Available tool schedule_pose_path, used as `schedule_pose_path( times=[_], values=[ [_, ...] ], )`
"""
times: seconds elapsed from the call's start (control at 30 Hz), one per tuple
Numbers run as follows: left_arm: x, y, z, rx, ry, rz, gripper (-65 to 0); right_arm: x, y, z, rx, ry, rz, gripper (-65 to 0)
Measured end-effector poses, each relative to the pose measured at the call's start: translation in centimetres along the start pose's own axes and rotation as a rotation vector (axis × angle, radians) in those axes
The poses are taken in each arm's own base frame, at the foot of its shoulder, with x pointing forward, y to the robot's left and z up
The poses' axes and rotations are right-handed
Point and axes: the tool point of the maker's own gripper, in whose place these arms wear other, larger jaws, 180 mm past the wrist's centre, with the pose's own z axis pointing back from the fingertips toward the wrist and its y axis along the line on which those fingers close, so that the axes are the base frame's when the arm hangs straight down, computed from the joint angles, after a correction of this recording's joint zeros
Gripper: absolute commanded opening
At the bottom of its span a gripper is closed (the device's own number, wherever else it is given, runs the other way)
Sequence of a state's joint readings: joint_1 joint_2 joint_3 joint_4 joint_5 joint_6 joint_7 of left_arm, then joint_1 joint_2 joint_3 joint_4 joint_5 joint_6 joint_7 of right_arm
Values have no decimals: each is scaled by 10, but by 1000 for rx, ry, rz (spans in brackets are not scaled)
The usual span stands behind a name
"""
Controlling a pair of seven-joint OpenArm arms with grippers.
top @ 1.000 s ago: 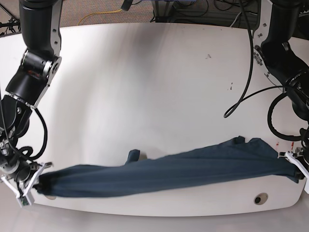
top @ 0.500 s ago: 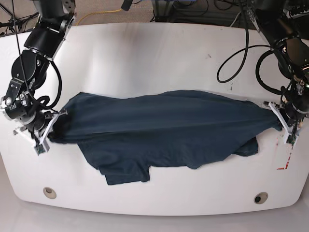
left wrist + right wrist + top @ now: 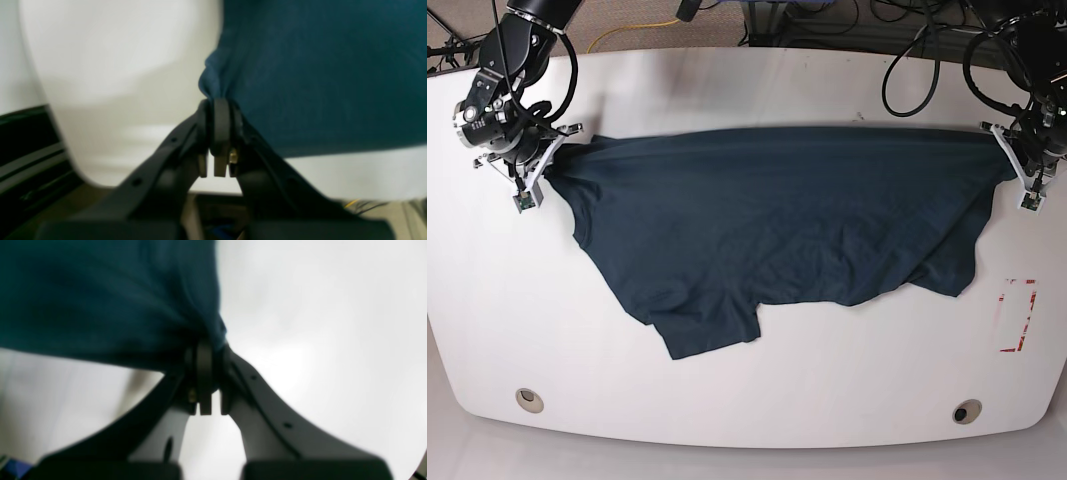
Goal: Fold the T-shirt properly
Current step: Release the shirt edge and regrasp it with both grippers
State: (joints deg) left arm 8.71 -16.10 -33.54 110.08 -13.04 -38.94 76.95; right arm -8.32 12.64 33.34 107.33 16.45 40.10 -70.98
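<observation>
The dark navy-teal T-shirt [image 3: 767, 225] is stretched wide across the far half of the white table, its lower part with a sleeve trailing toward the front left. At the shirt's right end my left gripper [image 3: 1015, 160] is shut on a bunched corner of the T-shirt [image 3: 300, 66]; the left gripper [image 3: 218, 103] pinches the fabric at its tips. My right gripper [image 3: 545, 165] is shut on the opposite left corner. In the right wrist view the right gripper [image 3: 206, 346] clamps gathered T-shirt [image 3: 100, 296] cloth.
The white table [image 3: 757, 390] has two round holes near the front edge [image 3: 527, 399] [image 3: 967, 411]. A red tape mark [image 3: 1017, 315] lies at the right. Cables and floor run behind the far edge.
Both grippers have carried the T-shirt from the table's front edge to its far half. The shirt has gone from a stretched bundle to a spread sheet.
</observation>
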Motion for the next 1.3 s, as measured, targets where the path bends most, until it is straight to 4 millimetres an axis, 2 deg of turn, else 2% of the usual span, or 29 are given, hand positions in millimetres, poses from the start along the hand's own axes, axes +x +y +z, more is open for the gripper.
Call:
schedule_pose_path(
  times=[0.1, 0.2, 0.3, 0.37, 0.47, 0.57, 0.67, 0.73, 0.83, 0.9, 0.93, 1.07, 1.17, 1.23, 1.3],
  values=[
    [5, 4, 1, 9, -16, -8, -650, 1, 5, -2, 15, -8, -8, -650],
    [21, 7, 3, 15, -54, 1, -650, 13, 0, -1, 4, -34, -7, -650],
    [51, 9, 5, 24, -119, -16, -650, 34, -8, -4, -5, -72, -21, -650],
    [85, 5, 10, 11, -227, -39, -650, 56, -13, -8, 7, -118, -37, -650],
    [110, 0, 11, -8, -292, -49, -650, 71, -18, -19, 35, -138, -73, -650],
    [124, -7, -8, -55, -275, -37, -650, 78, -24, -34, 63, -131, -116, -650],
    [139, -16, -21, -120, -298, -14, -650, 94, -23, -47, 104, -174, -156, -650],
    [144, -15, -27, -136, -308, 4, -650, 103, -20, -55, 138, -199, -180, -650],
    [148, -11, -40, -154, -315, 36, -650, 105, -24, -70, 168, -187, -222, -640],
    [152, -12, -46, -175, -326, 56, -650, 106, -26, -78, 189, -177, -248, -593],
    [154, -11, -48, -181, -323, 63, -650, 108, -27, -81, 199, -172, -257, -549],
    [164, -9, -53, -204, -328, 86, -647, 116, -31, -91, 230, -204, -302, -325],
    [167, -8, -55, -211, -325, 96, -561, 111, -39, -89, 216, -191, -301, -198],
    [167, -7, -55, -212, -330, 100, -504, 101, -46, -82, 187, -156, -280, -173],
    [166, -6, -56, -211, -326, 104, -471, 95, -52, -74, 153, -149, -256, -181]
  ],
)
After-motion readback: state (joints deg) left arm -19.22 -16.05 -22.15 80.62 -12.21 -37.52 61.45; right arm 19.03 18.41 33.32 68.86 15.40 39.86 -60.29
